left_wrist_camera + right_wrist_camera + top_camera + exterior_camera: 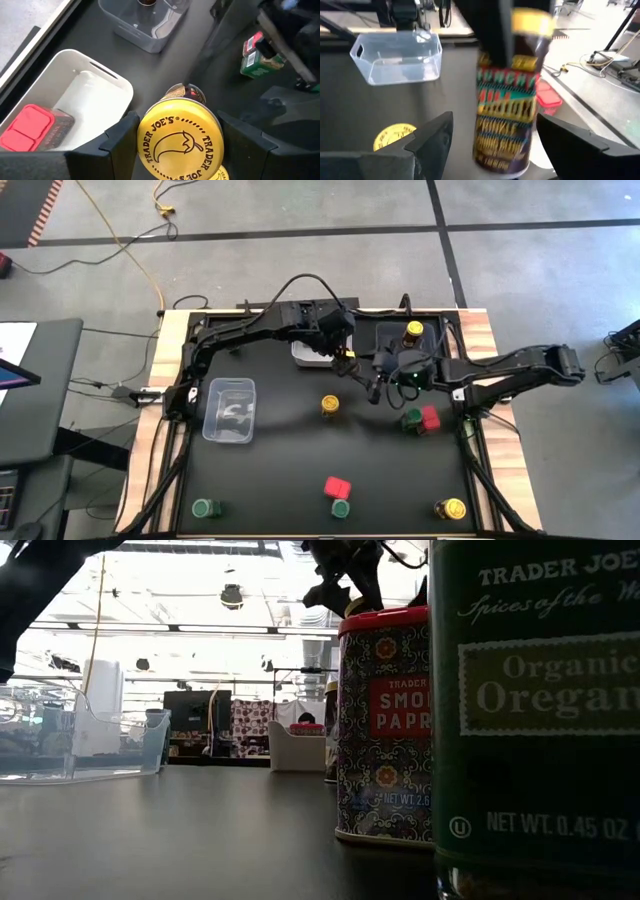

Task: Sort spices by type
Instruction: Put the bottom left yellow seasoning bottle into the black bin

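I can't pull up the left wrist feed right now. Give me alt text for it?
The left gripper holds a yellow-lidded jar between its fingers above the dark table. To one side sits a white bin with a red box inside; beyond are a clear tray and a red and a green spice together.

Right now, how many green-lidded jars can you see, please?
3: green-lidded jar at the front-left corner, another front-centre beside a red box, a third mid-right beside a red box. The arms may hide more.
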You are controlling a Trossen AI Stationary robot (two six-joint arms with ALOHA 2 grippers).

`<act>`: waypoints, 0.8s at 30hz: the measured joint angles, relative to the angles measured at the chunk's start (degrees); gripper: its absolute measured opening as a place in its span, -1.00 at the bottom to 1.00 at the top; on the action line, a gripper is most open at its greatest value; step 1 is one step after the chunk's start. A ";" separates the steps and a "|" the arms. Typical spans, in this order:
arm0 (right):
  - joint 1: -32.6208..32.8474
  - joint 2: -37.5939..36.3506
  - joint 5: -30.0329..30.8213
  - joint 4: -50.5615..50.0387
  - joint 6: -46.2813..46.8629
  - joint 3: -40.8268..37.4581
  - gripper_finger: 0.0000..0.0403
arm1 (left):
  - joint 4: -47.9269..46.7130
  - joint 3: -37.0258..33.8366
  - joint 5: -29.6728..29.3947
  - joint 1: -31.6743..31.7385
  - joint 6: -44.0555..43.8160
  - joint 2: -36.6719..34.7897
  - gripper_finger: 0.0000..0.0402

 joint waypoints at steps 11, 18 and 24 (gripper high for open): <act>-0.35 0.35 3.26 -1.21 1.16 0.37 0.61 | 1.72 0.00 -0.22 0.21 -1.54 0.00 0.16; -0.80 2.12 3.54 -1.63 1.49 0.30 0.61 | 3.28 0.00 -0.30 0.24 -1.95 0.00 0.16; -1.01 2.10 4.28 -2.14 1.40 0.30 0.61 | 2.93 -0.02 -0.27 0.13 -3.46 0.00 0.16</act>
